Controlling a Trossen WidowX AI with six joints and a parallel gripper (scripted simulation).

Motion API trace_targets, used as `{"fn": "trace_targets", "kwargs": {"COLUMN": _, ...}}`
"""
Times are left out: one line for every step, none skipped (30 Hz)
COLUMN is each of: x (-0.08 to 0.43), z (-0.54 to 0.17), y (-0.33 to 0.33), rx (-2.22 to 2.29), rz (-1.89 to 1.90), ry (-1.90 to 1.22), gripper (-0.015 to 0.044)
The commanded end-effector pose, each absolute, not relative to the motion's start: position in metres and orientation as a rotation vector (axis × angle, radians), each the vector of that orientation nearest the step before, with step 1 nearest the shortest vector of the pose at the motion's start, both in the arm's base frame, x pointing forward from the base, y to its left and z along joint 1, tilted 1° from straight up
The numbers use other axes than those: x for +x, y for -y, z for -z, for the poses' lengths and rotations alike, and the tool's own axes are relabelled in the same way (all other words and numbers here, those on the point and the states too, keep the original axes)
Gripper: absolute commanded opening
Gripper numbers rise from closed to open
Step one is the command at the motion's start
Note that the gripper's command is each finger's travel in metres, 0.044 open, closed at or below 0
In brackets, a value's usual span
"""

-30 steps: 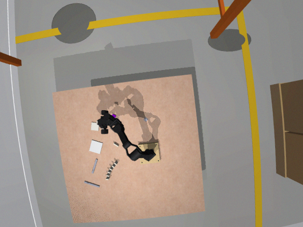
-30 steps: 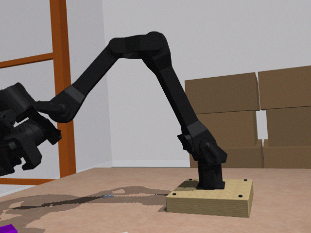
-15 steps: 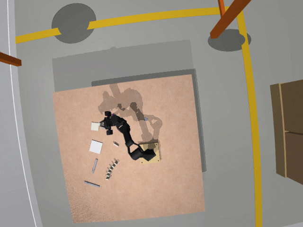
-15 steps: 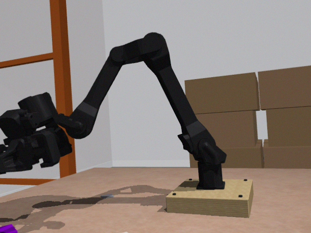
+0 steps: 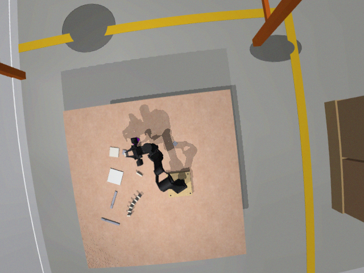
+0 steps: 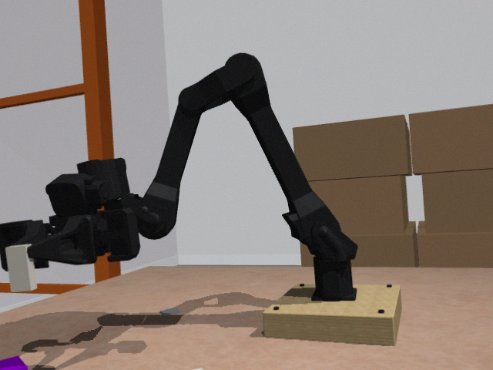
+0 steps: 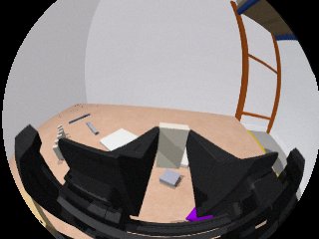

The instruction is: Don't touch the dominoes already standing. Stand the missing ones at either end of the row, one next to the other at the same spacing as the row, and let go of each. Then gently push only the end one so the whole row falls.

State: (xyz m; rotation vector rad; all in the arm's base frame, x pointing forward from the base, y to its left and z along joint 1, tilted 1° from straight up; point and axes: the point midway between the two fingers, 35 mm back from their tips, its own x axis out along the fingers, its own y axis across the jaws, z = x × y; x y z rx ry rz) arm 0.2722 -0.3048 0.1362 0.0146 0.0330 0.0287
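Note:
My gripper (image 5: 126, 153) (image 6: 18, 253) (image 7: 173, 133) is shut on a cream domino (image 6: 21, 271) (image 7: 172, 146). The domino hangs nearly upright below the fingertips, above the table. The row of standing dominoes (image 5: 135, 201) (image 7: 60, 135) curves across the left part of the table in the top view, well away from the gripper. A loose cream domino (image 5: 139, 173) lies between the row and the gripper. The row is out of view in the exterior view.
Two white tiles (image 5: 114, 152) (image 5: 115, 177) lie left of the arm. Two grey bars (image 5: 114, 199) (image 5: 110, 221) lie beyond the row. A purple block (image 6: 14, 364) (image 7: 194, 217) is near the gripper. A small grey block (image 7: 170, 177) shows below the held domino, another (image 5: 175, 143) (image 6: 170, 311) farther right.

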Motion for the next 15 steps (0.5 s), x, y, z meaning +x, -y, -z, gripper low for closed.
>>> {"fn": "trace_targets", "kwargs": {"x": 0.261, "z": -0.136, "y": 0.289, "rx": -0.003, "rz": -0.072, "ry": -0.009, "gripper": 0.0107}}
{"fn": "trace_targets", "kwargs": {"x": 0.259, "z": -0.136, "y": 0.286, "rx": -0.009, "rz": -0.082, "ry": -0.004, "gripper": 0.0107}}
{"fn": "trace_targets", "kwargs": {"x": 0.256, "z": -0.136, "y": 0.282, "rx": -0.015, "rz": -0.091, "ry": 0.001, "gripper": 0.0107}}
{"fn": "trace_targets", "kwargs": {"x": 0.254, "z": -0.136, "y": 0.279, "rx": -0.022, "rz": -0.101, "ry": 0.005, "gripper": 0.0107}}
{"fn": "trace_targets", "kwargs": {"x": 0.251, "z": -0.136, "y": 0.275, "rx": -0.028, "rz": -0.111, "ry": 0.009, "gripper": 0.0107}}
{"fn": "trace_targets", "kwargs": {"x": 0.249, "z": -0.136, "y": 0.272, "rx": -0.033, "rz": -0.118, "ry": 0.012, "gripper": 0.0107}}
{"fn": "trace_targets", "kwargs": {"x": 0.248, "z": -0.136, "y": 0.27, "rx": -0.036, "rz": -0.123, "ry": 0.013, "gripper": 0.0107}}
{"fn": "trace_targets", "kwargs": {"x": 0.247, "z": -0.136, "y": 0.269, "rx": -0.037, "rz": -0.125, "ry": 0.014, "gripper": 0.0107}}
{"fn": "trace_targets", "kwargs": {"x": 0.247, "z": -0.136, "y": 0.269, "rx": -0.037, "rz": -0.125, "ry": 0.014, "gripper": 0.0107}}
{"fn": "trace_targets", "kwargs": {"x": 0.247, "z": -0.136, "y": 0.269, "rx": -0.037, "rz": -0.125, "ry": 0.014, "gripper": 0.0107}}
{"fn": "trace_targets", "kwargs": {"x": 0.247, "z": -0.136, "y": 0.269, "rx": -0.037, "rz": -0.125, "ry": 0.014, "gripper": 0.0107}}
{"fn": "trace_targets", "kwargs": {"x": 0.247, "z": -0.136, "y": 0.269, "rx": -0.037, "rz": -0.125, "ry": 0.014, "gripper": 0.0107}}
{"fn": "trace_targets", "kwargs": {"x": 0.247, "z": -0.136, "y": 0.269, "rx": -0.037, "rz": -0.125, "ry": 0.014, "gripper": 0.0107}}
{"fn": "trace_targets", "kwargs": {"x": 0.247, "z": -0.136, "y": 0.269, "rx": -0.037, "rz": -0.125, "ry": 0.014, "gripper": 0.0107}}
{"fn": "trace_targets", "kwargs": {"x": 0.247, "z": -0.136, "y": 0.269, "rx": -0.037, "rz": -0.125, "ry": 0.014, "gripper": 0.0107}}
